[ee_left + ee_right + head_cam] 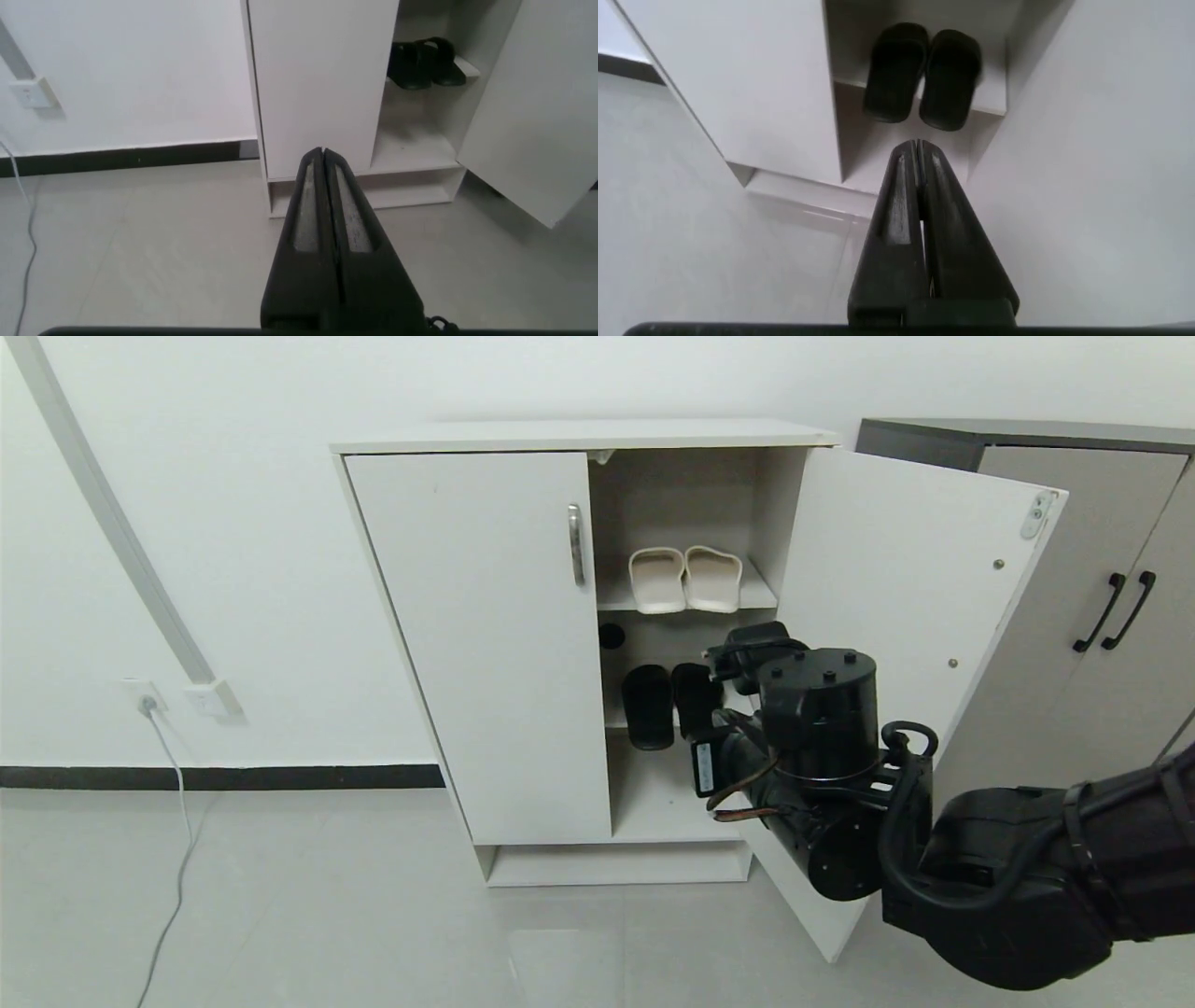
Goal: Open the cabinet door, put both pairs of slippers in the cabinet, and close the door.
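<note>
While the white cabinet (476,644) stands with its right door (896,579) swung wide, white slippers (691,579) sit on the upper shelf (761,599), black slippers (665,705) one level lower (each pair side by side). The right gripper (920,149) hovers before them, fingers pressed together; the left gripper (322,154) is likewise closed.

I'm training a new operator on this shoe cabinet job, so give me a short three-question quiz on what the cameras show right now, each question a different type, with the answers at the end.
1. True or false: inside the white two-door wooden cabinet, the pair of cream-white open-toed plastic slippers sits above the pair of black open-toed plastic slippers.
2. Which cabinet door stands open? A: the left door. B: the right door. C: both doors.
3. Fill in the missing word: the right pincer holds nothing, and its fingers are ____.

Key: 1 true; 2 B; 3 shut.
</note>
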